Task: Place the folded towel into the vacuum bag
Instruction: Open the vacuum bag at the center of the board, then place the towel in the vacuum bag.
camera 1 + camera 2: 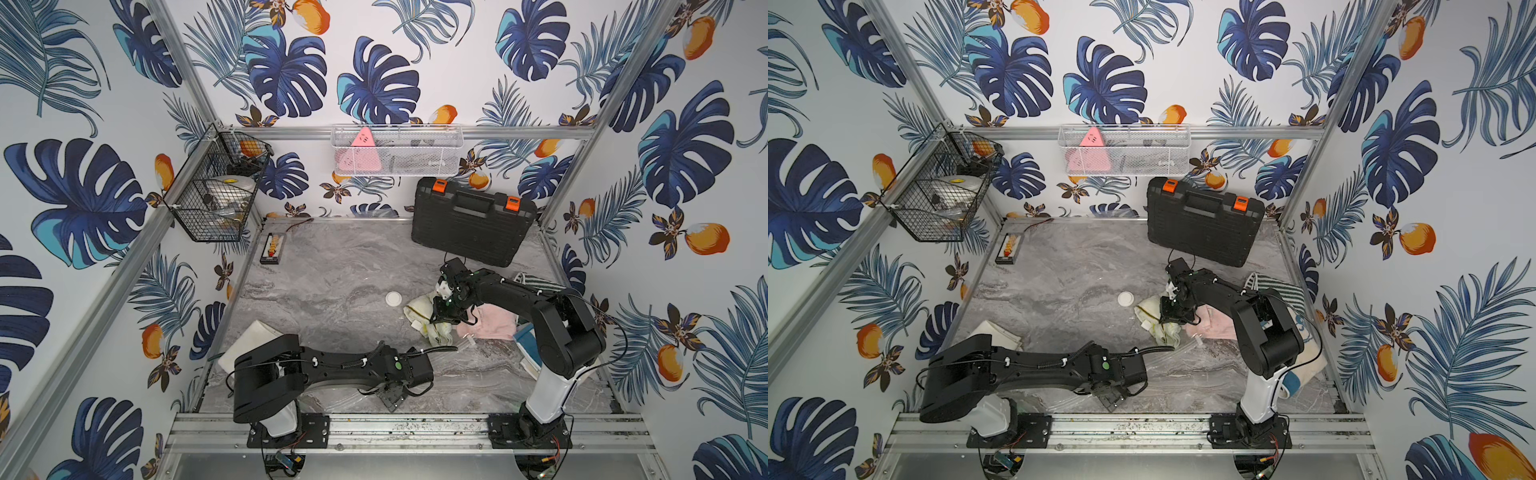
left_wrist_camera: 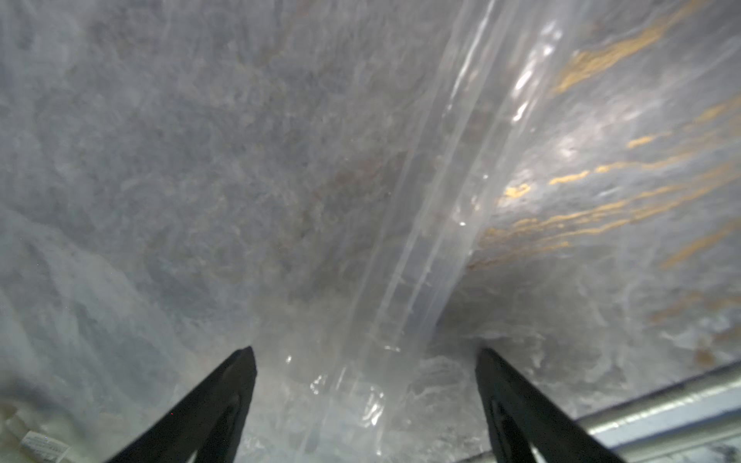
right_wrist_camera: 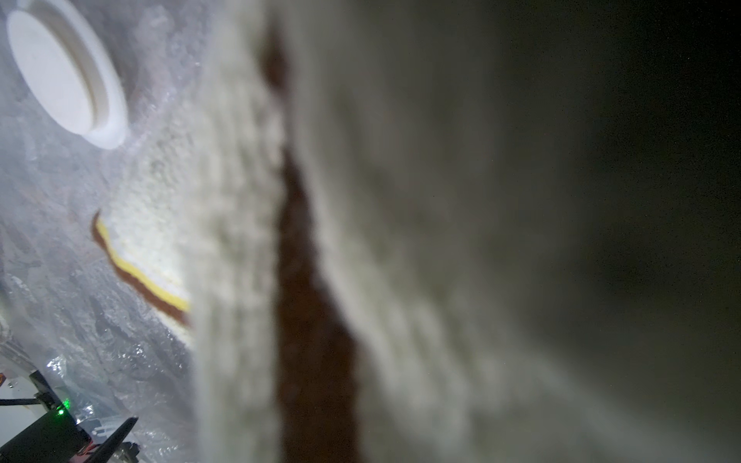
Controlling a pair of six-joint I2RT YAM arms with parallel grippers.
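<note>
Nearest, by the front rail, the left pincer (image 2: 365, 352) hangs low over the grey marble-patterned desk (image 1: 332, 257). Its black jaws are spread wide and released. The ribbed zip strip (image 2: 421, 240) of the large, clear, crinkly plastic vacuum bag (image 3: 72, 280) runs between them, apart from both.

Farther in, the right pincer (image 1: 436, 320) is clenched on the cream terry towel with a yellow edge (image 1: 419, 318). The towel is bunched up and fills most of the right wrist view. It lies just beside the bag's round white valve cap (image 1: 393, 299), which shows in both top views. Whether any of the towel is under the plastic cannot be told.

A pink cloth (image 1: 494, 324) lies just beside the towel, under the right arm. At the back, a black plastic tool case with orange latches (image 1: 473, 224) stands against the wall.
</note>
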